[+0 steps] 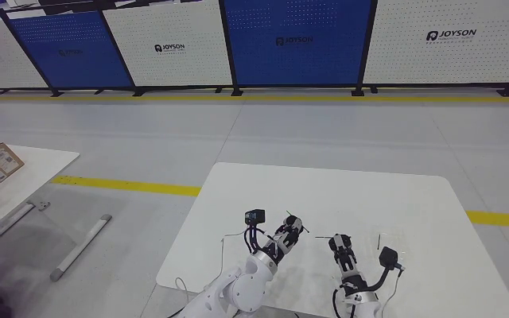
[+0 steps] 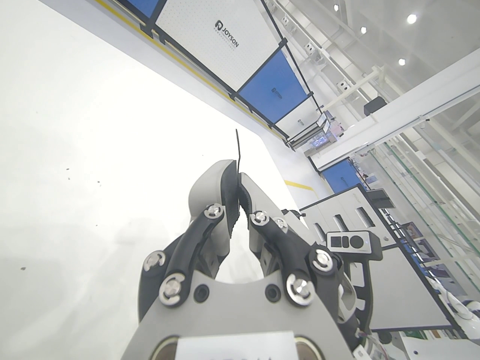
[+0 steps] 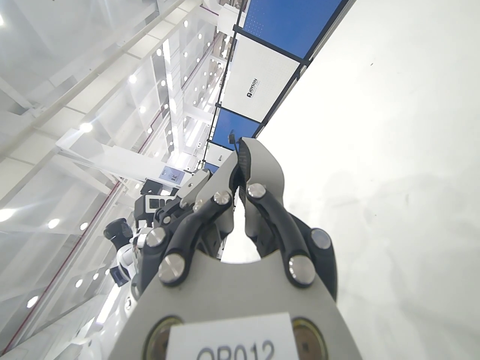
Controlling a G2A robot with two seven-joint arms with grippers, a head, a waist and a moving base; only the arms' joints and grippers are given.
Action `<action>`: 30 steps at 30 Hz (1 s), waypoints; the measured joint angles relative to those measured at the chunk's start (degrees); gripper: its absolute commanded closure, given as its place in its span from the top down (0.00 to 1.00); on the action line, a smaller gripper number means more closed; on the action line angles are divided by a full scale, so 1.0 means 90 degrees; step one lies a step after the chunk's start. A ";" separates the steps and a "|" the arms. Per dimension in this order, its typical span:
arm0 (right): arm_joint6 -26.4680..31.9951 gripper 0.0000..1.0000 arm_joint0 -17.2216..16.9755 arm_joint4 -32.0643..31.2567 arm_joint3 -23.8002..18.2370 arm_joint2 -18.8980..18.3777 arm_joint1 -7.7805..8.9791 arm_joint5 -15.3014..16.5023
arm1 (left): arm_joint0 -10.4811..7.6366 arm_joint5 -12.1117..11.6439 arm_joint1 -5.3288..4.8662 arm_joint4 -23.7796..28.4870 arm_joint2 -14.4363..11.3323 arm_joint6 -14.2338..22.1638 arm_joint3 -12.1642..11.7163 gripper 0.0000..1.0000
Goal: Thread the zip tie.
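Pinching the zip tie (image 2: pixel 237 147) between fingertips pressed fully together, the left gripper (image 2: pixel 237 174) leaves a thin black length of the strap standing straight out past its tips, above the white table (image 2: pixel 75 114). The right gripper (image 3: pixel 240 153) is closed just as tight. A small black squarish end (image 3: pixel 232 138), seemingly the tie's head, pokes out just past its tips; the wrist views do not settle whether both ends belong to one strap. The top view gives the spacing that the close views lack. There the left gripper (image 1: pixel 290 229) and the right gripper (image 1: pixel 340 241) sit side by side over the near part of the table, near each other but apart, both pointing away from the robot. A hair-thin dark line (image 1: pixel 320 237) reaches from the right one toward the left. A short dark sliver (image 1: pixel 378 238) lies on the table just beyond the right arm, too small to identify. The left wrist view picks out a few dark specks (image 2: pixel 67 174) on the tabletop. Farther out, the top view shows a grey floor crossed by a yellow line (image 1: pixel 127 185), a second white table (image 1: pixel 40 163) at the left edge, and a row of blue and white partition panels (image 1: pixel 294 40) along the back.
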State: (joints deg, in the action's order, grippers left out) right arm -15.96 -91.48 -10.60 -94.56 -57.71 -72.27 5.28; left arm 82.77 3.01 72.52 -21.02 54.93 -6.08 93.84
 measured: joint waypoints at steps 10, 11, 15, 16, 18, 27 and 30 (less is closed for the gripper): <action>0.0065 0.00 0.0045 0.0254 -0.0014 -0.0027 -0.0037 -0.0160 | 0.0000 0.0000 0.0000 0.0000 0.0000 0.0000 0.0000 0.00; 0.0094 0.00 0.0071 0.0330 -0.0018 -0.0018 -0.0052 -0.0214 | 0.0000 0.0000 0.0000 0.0000 0.0000 0.0000 0.0000 0.00; 0.0135 0.00 0.0195 0.0452 -0.0007 0.0089 -0.0121 -0.0416 | 0.0000 0.0000 0.0000 0.0000 0.0000 0.0000 0.0000 0.00; 0.0147 0.00 0.0229 0.0430 0.0003 0.0137 -0.0141 -0.0467 | 0.0000 0.0000 0.0000 0.0000 0.0000 0.0000 0.0000 0.00; 0.0154 0.00 0.0271 0.0370 0.0022 0.0197 -0.0167 -0.0552 | 0.0000 0.0000 0.0000 0.0000 0.0000 0.0000 0.0000 0.00; 0.0130 0.00 0.0289 0.0349 0.0030 0.0218 -0.0184 -0.0592 | 0.0000 0.0000 0.0000 0.0000 0.0000 0.0000 0.0000 0.00; 0.0065 0.00 0.0276 0.0327 0.0046 0.0160 -0.0194 -0.0604 | 0.0000 0.0000 0.0000 0.0000 0.0000 0.0000 0.0000 0.00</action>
State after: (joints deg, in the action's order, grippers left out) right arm -15.37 -89.00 -7.66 -94.14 -56.27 -74.02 -0.15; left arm 82.77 3.01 72.52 -21.02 54.93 -6.08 93.84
